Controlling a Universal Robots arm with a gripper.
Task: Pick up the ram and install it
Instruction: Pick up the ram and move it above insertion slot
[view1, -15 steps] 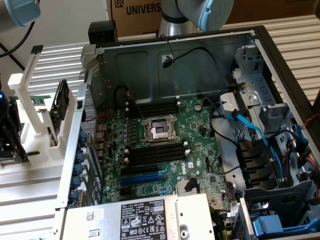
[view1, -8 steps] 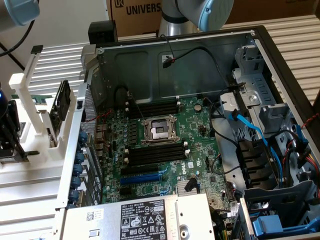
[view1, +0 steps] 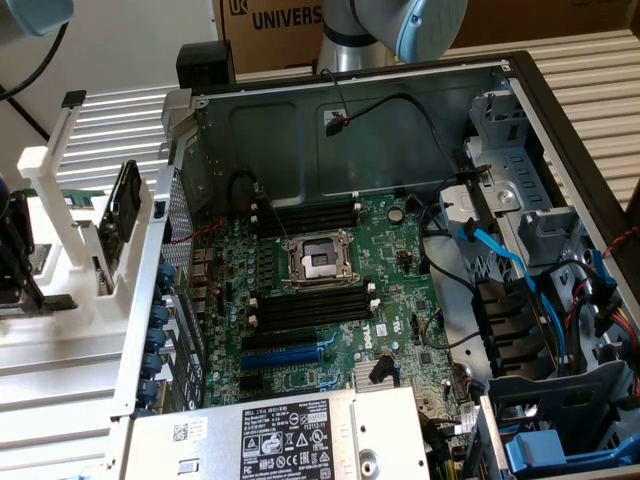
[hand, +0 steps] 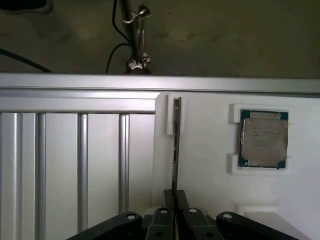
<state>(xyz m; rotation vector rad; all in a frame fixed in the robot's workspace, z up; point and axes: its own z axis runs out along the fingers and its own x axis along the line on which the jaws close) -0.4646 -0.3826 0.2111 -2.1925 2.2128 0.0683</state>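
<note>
Jaws clamped on the near end of the ram (hand: 176, 145), standing edge-up in its white holder (hand: 205, 165): a light, stiff, fragile stick best held by its bare edges.

1. The exterior view is evenly and brightly lit from above; the open computer case (view1: 400, 250) casts soft shadow on its inner rear wall.
2. Mild glare whitens the white fixture (view1: 60, 290) at the frame's left.
3. The wrist view is dimmer; its upper band is dark and murky.
4. The white tray (hand: 210, 170) reads flat, pale and softly focused.
</note>
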